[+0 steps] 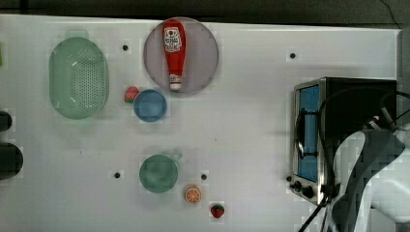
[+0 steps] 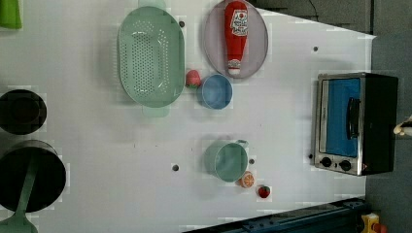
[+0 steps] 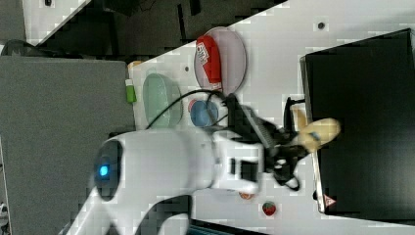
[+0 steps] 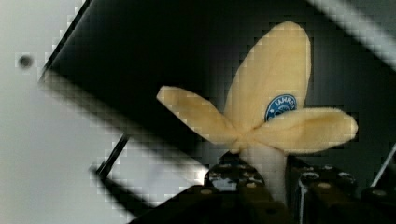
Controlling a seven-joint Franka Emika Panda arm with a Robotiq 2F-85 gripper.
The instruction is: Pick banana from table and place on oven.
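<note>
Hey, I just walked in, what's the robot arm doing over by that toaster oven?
The gripper is shut on a soft toy banana, peeled with its yellow flaps spread, and holds it over the black top of the oven. The banana is off the white table but not yet set down. The ketchup bottle on its plate, the bowls, the cup, the colander and the small toy fruits sit untouched on the table.
</note>
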